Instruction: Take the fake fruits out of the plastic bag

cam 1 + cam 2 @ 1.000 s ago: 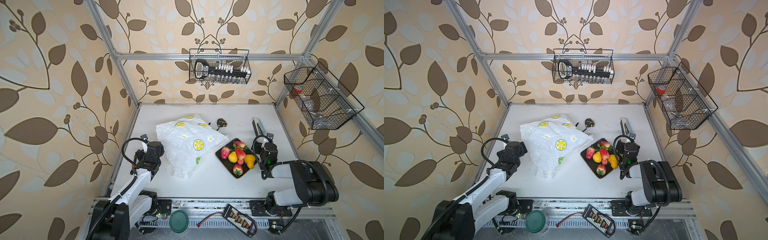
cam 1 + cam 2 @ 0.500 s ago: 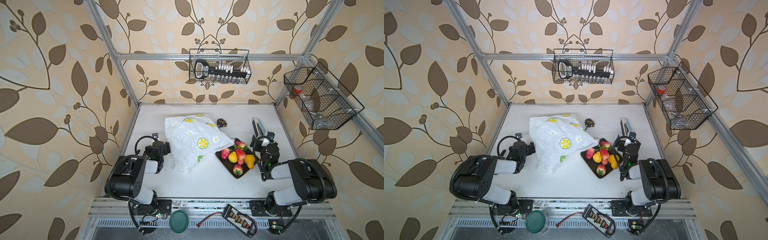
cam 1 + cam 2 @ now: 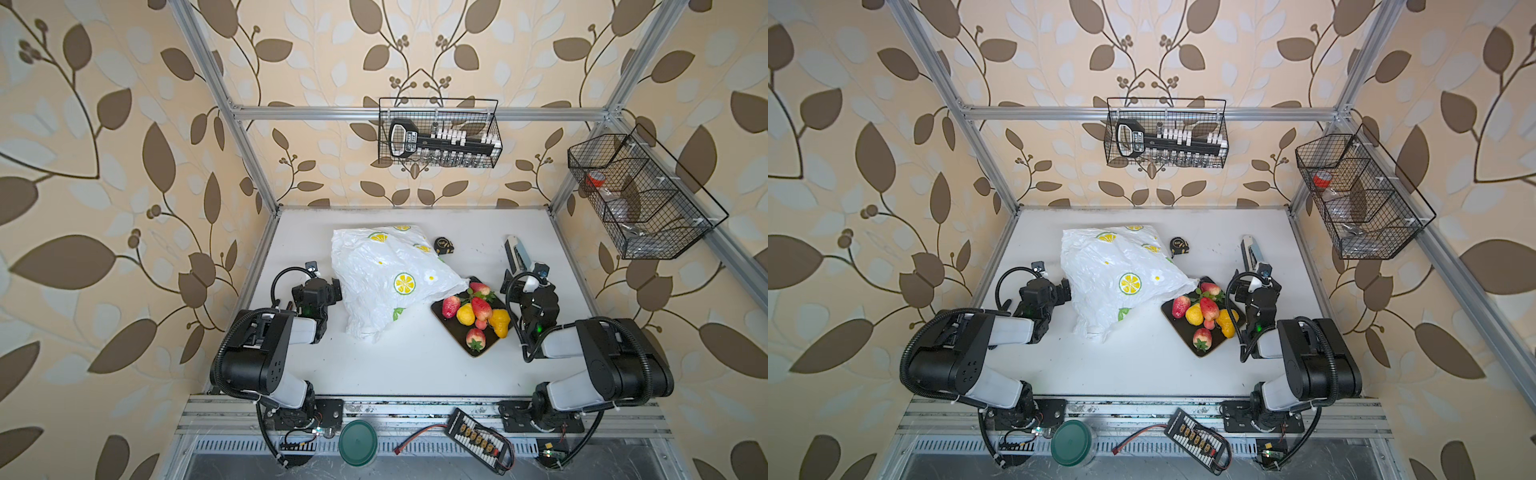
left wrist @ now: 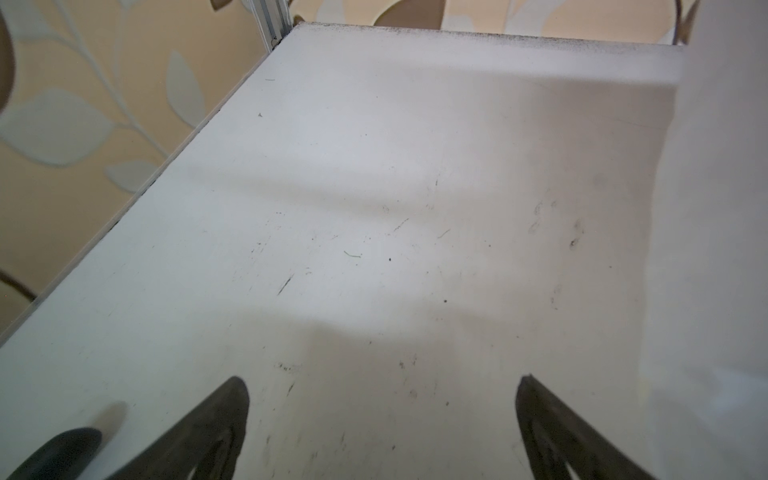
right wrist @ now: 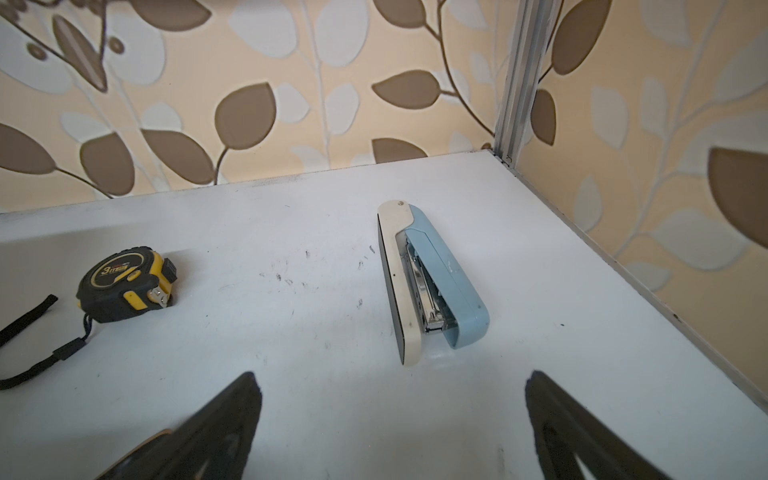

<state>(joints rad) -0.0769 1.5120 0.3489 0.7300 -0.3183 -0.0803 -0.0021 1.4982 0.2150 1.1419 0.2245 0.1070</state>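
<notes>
The fake fruits [image 3: 473,313] lie piled on a black tray [image 3: 455,334] right of centre in both top views: red strawberries [image 3: 1208,308], a yellow lemon [image 3: 465,314], a yellow pear [image 3: 500,322]. The white plastic bag [image 3: 386,278] with lemon-slice print lies crumpled left of the tray, its corner reaching the tray's far edge. My left gripper [image 3: 322,284] rests low beside the bag's left side, open and empty [image 4: 382,386]; the bag [image 4: 723,249] fills that view's edge. My right gripper [image 3: 525,282] sits right of the tray, open and empty [image 5: 392,382].
A blue-and-cream stapler [image 5: 432,282] lies just ahead of the right gripper. A black-and-yellow tape measure [image 5: 124,284] sits to the right of the bag's far corner [image 3: 444,245]. Wire baskets [image 3: 438,133] hang on the back and right walls. A green lid [image 3: 357,442] lies below the table's front edge.
The left arm has folded back from its stretched pose, and its gripper now sits beside the bag. The bag has shifted right and settled against the tray. The right arm has barely moved.
</notes>
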